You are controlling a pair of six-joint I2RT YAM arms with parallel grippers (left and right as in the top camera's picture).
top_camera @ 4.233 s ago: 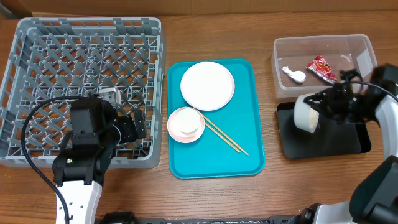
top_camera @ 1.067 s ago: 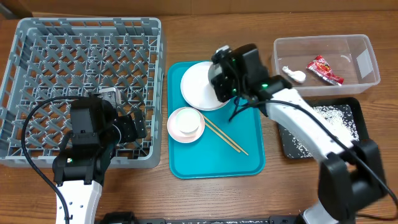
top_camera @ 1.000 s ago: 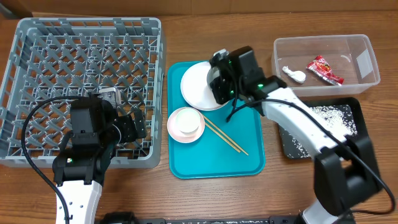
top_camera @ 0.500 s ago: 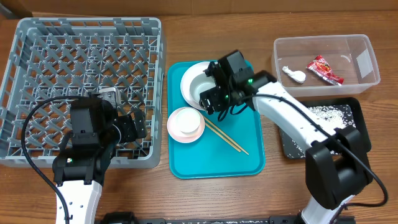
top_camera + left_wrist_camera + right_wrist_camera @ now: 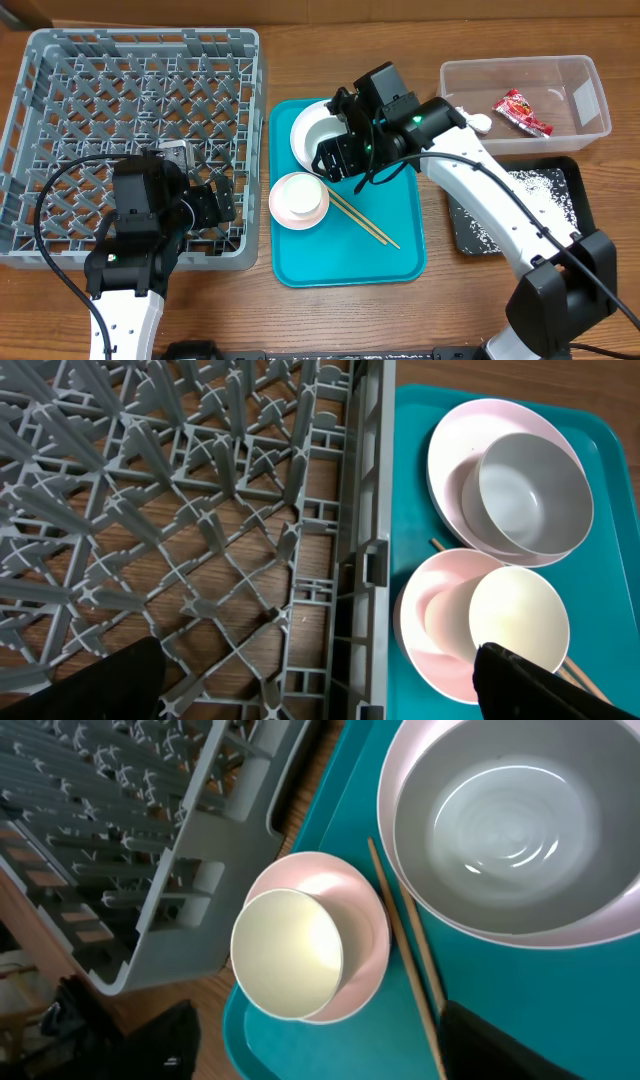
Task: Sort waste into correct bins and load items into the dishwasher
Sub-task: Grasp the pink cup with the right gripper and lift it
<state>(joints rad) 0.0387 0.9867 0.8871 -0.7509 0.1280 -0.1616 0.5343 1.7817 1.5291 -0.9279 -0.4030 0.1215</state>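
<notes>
On the teal tray (image 5: pixel 390 250) the grey bowl (image 5: pixel 325 132) stands upright on the white plate (image 5: pixel 298 142); both show in the left wrist view, bowl (image 5: pixel 530 495) on plate (image 5: pixel 450 460). My right gripper (image 5: pixel 335 160) hovers open just in front of the bowl (image 5: pixel 520 820), holding nothing (image 5: pixel 340 1050). Below it the small white cup (image 5: pixel 288 955) sits in the pink bowl (image 5: pixel 365 940), with the chopsticks (image 5: pixel 405 950) beside them. My left gripper (image 5: pixel 205 200) hangs open over the dishwasher rack (image 5: pixel 60 120), its jaws wide (image 5: pixel 315 695).
The clear tub (image 5: pixel 590 85) at back right holds the red wrapper (image 5: pixel 520 110) and the white scrap (image 5: pixel 478 122). The black tray (image 5: pixel 470 235) in front of it holds scattered rice (image 5: pixel 530 195). The rack wall (image 5: pixel 365 560) runs close beside the teal tray.
My right gripper has let go of the grey bowl onto the white plate and opened. The left arm has not moved.
</notes>
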